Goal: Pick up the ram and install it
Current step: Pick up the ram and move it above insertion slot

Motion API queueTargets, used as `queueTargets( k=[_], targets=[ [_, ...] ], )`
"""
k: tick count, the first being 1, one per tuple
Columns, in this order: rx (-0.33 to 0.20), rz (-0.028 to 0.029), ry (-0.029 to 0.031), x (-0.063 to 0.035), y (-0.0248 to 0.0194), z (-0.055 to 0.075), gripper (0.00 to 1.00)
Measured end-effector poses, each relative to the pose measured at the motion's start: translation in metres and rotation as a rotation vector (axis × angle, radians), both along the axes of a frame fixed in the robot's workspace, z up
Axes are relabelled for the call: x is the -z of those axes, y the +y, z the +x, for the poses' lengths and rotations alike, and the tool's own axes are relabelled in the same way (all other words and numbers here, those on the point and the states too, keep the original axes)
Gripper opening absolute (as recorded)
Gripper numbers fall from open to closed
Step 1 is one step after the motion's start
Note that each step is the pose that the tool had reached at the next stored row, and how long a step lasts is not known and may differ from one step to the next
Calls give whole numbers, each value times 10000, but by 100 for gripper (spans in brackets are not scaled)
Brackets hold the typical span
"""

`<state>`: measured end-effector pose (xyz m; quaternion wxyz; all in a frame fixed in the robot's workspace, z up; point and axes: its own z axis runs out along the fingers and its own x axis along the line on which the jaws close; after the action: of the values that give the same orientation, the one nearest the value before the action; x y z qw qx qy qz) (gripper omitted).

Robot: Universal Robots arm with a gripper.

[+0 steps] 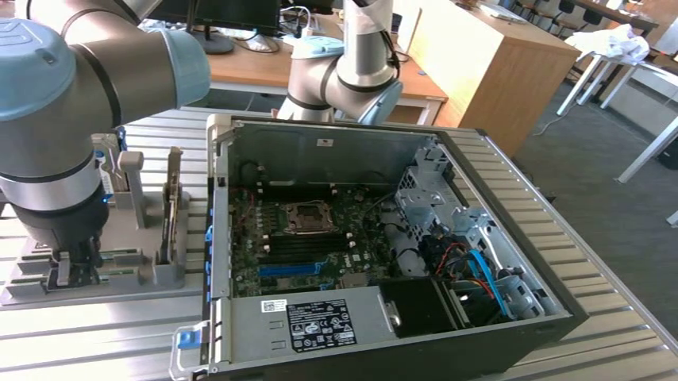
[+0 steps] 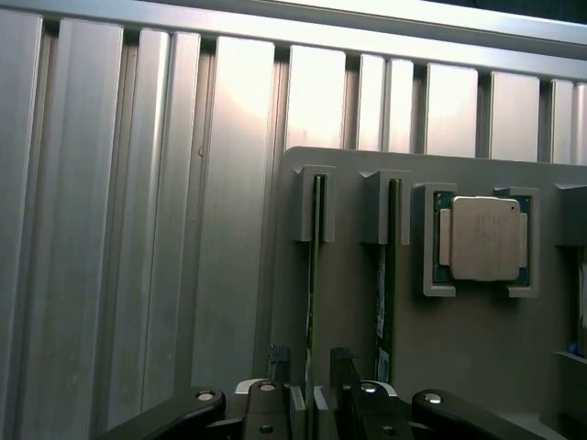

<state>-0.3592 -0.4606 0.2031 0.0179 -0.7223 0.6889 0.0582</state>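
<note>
— Ram (image 2: 316,257): where does it stand?
— On edge in a slot of the grey holder (image 2: 477,357) on the ribbed surface (image 2: 138,229), between the spread fingers of the hand (image 2: 309,359), which grips nothing.
— What makes this grasp sound?
— Probably fingers centred and square to the board's flat faces.
— What else does the holder carry?
— A second stick (image 2: 390,266) in the neighbouring slot; a processor chip (image 2: 481,238) in its pocket.

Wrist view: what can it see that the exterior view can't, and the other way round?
Wrist view adds: the ram standing between the fingers of the open hand, a second stick beside it, and the square silver processor chip. Exterior view adds: the open computer case, its motherboard and the arm. Both share: the grey holder on the ribbed metal table.
</note>
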Motion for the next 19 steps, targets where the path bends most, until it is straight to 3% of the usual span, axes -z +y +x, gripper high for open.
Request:
queueTargets(
  k=[9, 11, 12, 19],
  targets=[
    [0, -1, 1, -1, 0, 1, 31],
    [0, -1, 1, -1, 0, 1, 30],
    [0, -1, 1, -1, 0, 1, 23],
    [0, -2, 1, 0, 13, 2, 23]
  ],
)
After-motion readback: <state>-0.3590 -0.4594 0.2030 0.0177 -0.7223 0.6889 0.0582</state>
